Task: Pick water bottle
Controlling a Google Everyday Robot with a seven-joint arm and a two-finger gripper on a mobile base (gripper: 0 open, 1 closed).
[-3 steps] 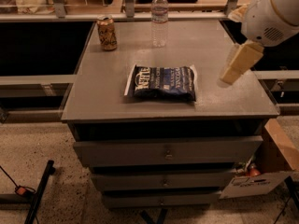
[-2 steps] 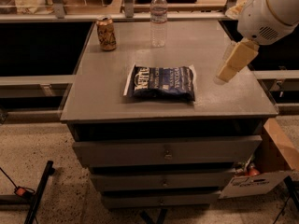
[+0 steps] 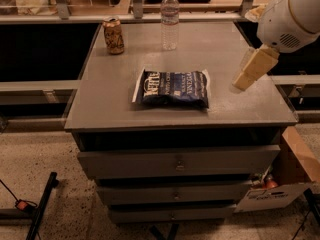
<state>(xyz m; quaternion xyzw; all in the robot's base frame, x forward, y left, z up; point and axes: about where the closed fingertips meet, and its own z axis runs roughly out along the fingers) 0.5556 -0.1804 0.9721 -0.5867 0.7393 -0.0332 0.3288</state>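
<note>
**Camera view: water bottle (image 3: 170,21) upright at the back of the cabinet top (image 3: 225,39)**

We see the capped bottle standing near the back edge, well apart from the gripper (image 3: 250,71), which hangs over the right side. We cannot tell whether it is spread or pressed together. How full the bottle is, we cannot tell. A tan can (image 3: 113,35) stands to its left, and a blue snack bag (image 3: 174,88) lies flat in front. The drawers (image 3: 175,161) below are shut.
</note>
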